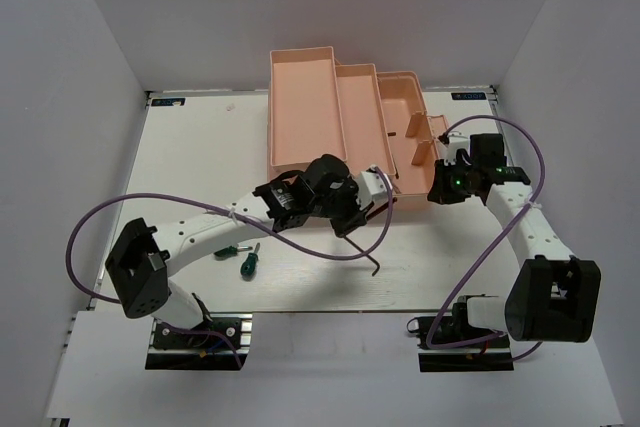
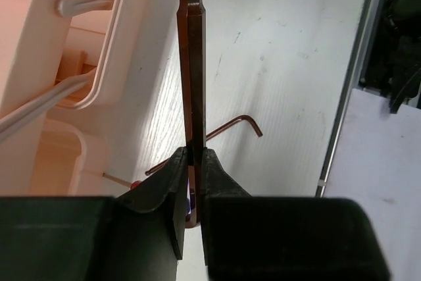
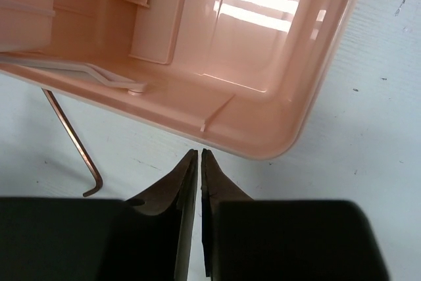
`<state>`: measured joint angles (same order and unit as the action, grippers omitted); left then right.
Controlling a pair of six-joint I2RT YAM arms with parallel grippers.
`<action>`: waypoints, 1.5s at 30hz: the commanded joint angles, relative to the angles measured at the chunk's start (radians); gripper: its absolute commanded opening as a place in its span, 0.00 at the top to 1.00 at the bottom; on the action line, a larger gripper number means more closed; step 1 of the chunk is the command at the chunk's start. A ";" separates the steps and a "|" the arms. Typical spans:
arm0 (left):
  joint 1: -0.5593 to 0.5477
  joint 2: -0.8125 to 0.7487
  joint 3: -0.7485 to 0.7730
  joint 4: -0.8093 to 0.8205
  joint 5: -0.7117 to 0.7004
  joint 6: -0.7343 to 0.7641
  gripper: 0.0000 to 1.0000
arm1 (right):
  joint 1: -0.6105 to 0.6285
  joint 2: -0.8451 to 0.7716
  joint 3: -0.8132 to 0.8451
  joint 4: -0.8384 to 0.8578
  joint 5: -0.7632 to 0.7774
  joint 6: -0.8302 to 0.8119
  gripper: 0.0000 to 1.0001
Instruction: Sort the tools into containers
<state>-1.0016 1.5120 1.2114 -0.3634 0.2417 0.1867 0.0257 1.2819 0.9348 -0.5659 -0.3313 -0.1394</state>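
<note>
Across white tabletop [image 1: 200, 147], sorting looks barely begun. Pink toolbox [image 1: 305, 107] stands open at far centre. Its long trays look bare from above, no tool seen inside.

Left end effector [image 2: 194, 157] is clamped on one hex key [image 2: 191, 64], long leg pointing out. It is held just beside the toolbox's near edge, not yet over a tray. Right end effector [image 3: 199, 157] is pinched together on nothing, at the toolbox's right corner.

Left to do: loose hex key [image 2: 231, 125] on the tabletop near the box, and two green screwdrivers [image 1: 233, 250] well apart from it, by the left arm. Purple-handled one lies on the tabletop under the left end effector. Purple cable [image 1: 110, 204] loops close by the loose key, a likely snag.
</note>
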 commanded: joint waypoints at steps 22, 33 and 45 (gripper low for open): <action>0.103 0.187 0.281 0.418 0.180 -0.266 1.00 | -0.055 -0.056 -0.040 -0.061 -0.241 -0.120 0.69; 0.168 0.470 0.560 0.599 0.300 -0.496 1.00 | -0.081 -0.110 -0.090 -0.074 -0.238 -0.146 0.73; 0.236 0.646 0.689 0.584 0.175 -0.497 0.72 | -0.095 -0.125 -0.090 -0.104 -0.328 -0.196 0.34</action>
<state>-0.7776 2.1548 1.8233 0.2062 0.4290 -0.2977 -0.0654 1.1843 0.8539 -0.6502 -0.5949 -0.3008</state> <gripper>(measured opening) 0.256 0.652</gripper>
